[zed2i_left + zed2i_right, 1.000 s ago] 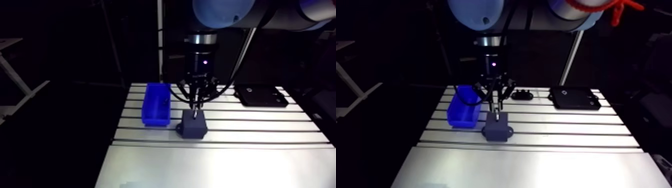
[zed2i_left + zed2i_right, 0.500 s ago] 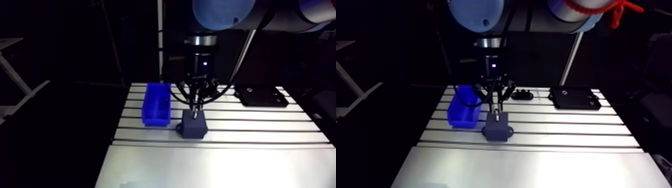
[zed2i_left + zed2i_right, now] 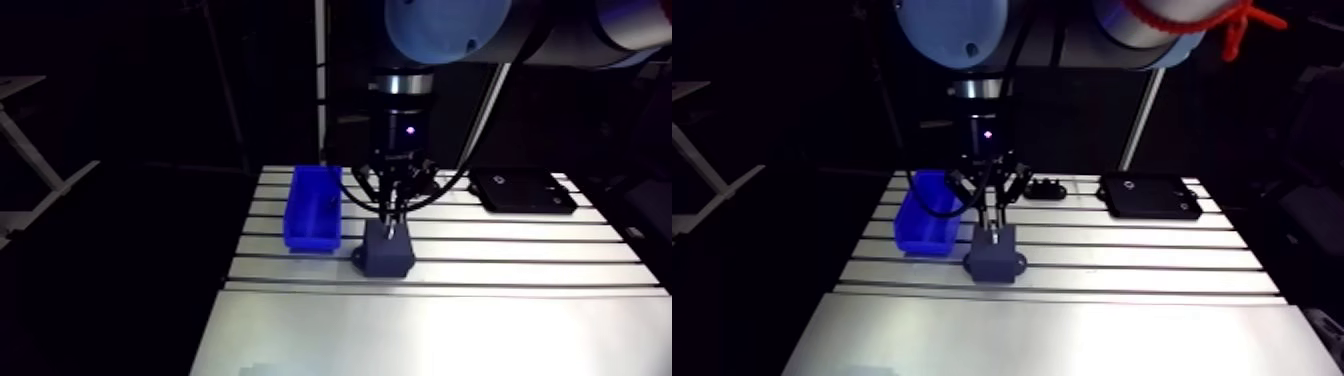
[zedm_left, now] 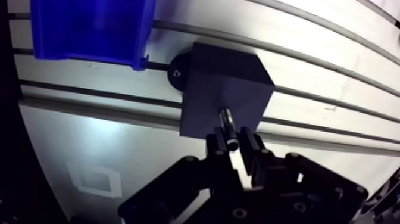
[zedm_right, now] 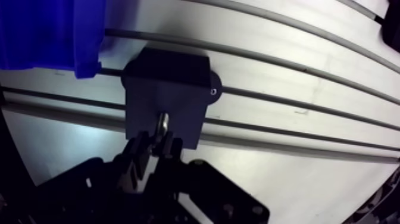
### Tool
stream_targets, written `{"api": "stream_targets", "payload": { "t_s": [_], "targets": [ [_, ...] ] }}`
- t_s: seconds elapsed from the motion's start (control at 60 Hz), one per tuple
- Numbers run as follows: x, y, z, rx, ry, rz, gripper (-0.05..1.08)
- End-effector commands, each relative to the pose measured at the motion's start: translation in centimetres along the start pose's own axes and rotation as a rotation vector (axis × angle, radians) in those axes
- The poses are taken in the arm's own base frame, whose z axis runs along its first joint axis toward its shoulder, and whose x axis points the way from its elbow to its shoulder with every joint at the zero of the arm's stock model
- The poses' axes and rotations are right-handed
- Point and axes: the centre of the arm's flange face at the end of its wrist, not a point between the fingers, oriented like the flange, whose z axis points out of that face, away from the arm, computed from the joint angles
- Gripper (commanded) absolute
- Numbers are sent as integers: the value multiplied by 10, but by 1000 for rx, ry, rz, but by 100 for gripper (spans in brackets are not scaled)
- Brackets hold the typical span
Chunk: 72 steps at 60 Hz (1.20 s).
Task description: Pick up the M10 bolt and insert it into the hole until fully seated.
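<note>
A dark grey block (image 4: 220, 89) with a hole in its top face stands on the slotted table (image 3: 500, 260). The gripper (image 4: 235, 142) hangs straight over the block and is shut on the M10 bolt (image 4: 228, 125), a short metal shaft pinched between the fingertips. The bolt's lower end meets the block's top face at the hole; how deep it sits is hidden. In the arm view the gripper (image 3: 390, 212) comes down onto the block (image 3: 388, 250).
A blue bin (image 3: 313, 208) stands close beside the block, with a small dark part inside. A flat black device (image 3: 522, 190) lies at the table's far right, and a small black part (image 3: 1044, 187) sits at the far edge. Bare smooth surface lies in front.
The wrist has come down a little toward the block with the bolt still held. The block and bin have not moved.
</note>
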Motion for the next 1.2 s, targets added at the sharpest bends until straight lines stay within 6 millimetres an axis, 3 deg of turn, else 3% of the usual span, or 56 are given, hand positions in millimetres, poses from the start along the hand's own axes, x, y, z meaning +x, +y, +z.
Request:
{"api": "stream_targets", "payload": {
  "t_s": [0.017, 0.317, 0.45, 0.483, 0.5, 0.517, 0.533, 0.55, 0.567, 0.583, 0.6, 0.617, 0.633, 0.65, 0.983, 1.2],
  "targets": [
    [-1, 0, 2, 1, -4, 1, 108],
    [-1, 3, 6, 1, 3, 7, 107],
    [-2, 2, 8, 1, 2, 1, 92],
    [-2, 1, 9, 1, -1, -9, 80],
    [-2, 1, 9, 1, -1, -9, 80],
    [-3, 1, 12, 2, -5, -13, 67],
    [-3, 1, 12, 2, -5, -13, 67],
    [-4, 1, 13, 2, -7, -16, 48],
    [-4, 1, 13, 2, -7, -16, 48],
    [-4, 1, 13, 2, -7, -16, 30],
    [-4, 1, 13, 2, -7, -16, 30],
    [-5, 0, 14, 2, -8, -18, 14],
    [-5, 0, 14, 2, -8, -18, 14],
    [-5, 0, 14, 2, -9, -18, 1],
    [-7, 0, 0, 0, 19, -12, 0],
    [-17, 0, -66, -13, 123, 6, 0]
  ]
}}
